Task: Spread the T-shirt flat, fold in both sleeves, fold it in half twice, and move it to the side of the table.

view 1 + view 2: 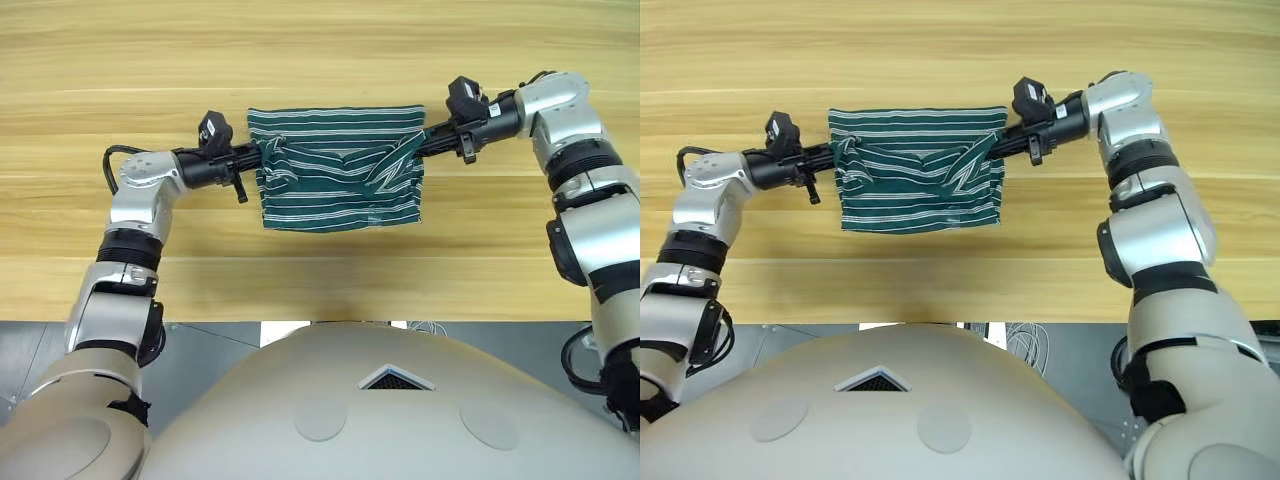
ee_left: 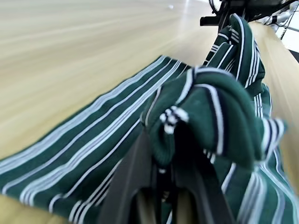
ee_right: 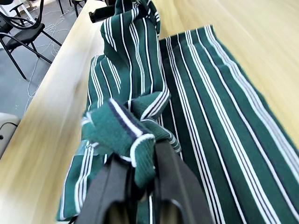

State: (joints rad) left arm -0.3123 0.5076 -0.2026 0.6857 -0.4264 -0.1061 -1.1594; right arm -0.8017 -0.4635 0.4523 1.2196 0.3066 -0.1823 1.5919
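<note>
Tabletop [image 1: 320,60] of pale wood grain, spanning both eye views from side to side. Ends at a straight near edge, with grey floor [image 1: 210,350] below it and a loose tangle of cables [image 1: 1025,345] on that floor. Shows in the right wrist view as a long blond plank running off toward a black chair [image 3: 18,32] standing on the grey floor beside it.

Carries the T-shirt [image 1: 335,195] near the middle, well away from either end. Dark green cloth with thin white stripes, gathered into a rough rectangle, far edge straight and lying flat on the wood. Lower layer spread on the tabletop. Upper layer raised off it at both sides and strung in slack, creased folds from one arm to the other.

Left pincer [image 1: 262,160] at the shirt's left edge, reaching in level from the left, clamped tight on a bunched wad of T-shirt fabric with white trim. Seen close in the left wrist view, dark fingers [image 2: 135,163] closing around that wad.

Right pincer [image 1: 415,148] at the shirt's right edge, slightly farther from the robot than the left one, likewise squeezed onto a knot of T-shirt hem. Seen close in the right wrist view, fingers [image 3: 175,179] gripping the white-edged fold, striped cloth stretching away beyond.
</note>
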